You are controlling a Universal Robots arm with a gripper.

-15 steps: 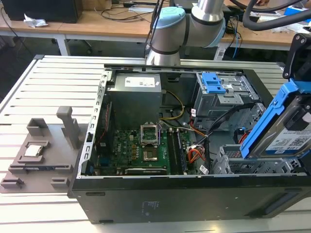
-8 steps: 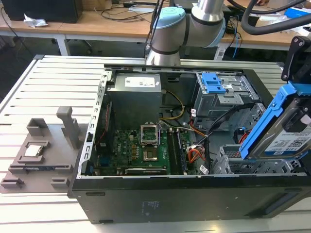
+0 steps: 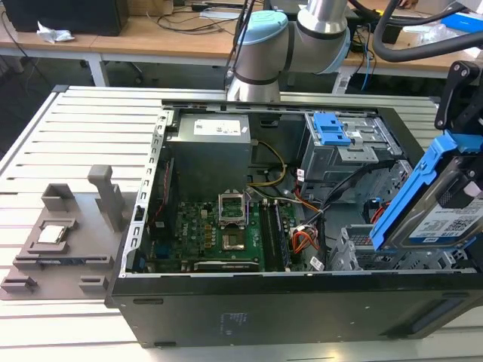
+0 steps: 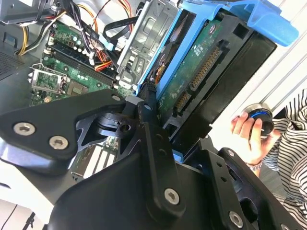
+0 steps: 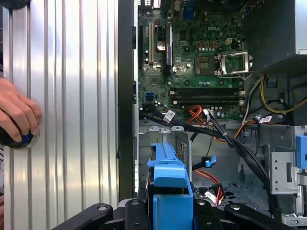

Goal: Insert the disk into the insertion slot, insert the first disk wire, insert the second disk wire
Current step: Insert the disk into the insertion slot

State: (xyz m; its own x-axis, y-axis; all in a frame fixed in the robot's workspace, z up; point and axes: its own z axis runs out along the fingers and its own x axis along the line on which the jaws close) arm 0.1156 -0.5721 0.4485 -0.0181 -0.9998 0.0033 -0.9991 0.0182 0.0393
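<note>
The gripper (image 4: 176, 128) is clamped on the disk (image 3: 441, 207), which hangs tilted just above the insertion slot (image 3: 353, 247) at the exterior view's right. Advice: square the blue carrier to 1 bay; route it clear of the loose cables (image 3: 305, 240).
</note>
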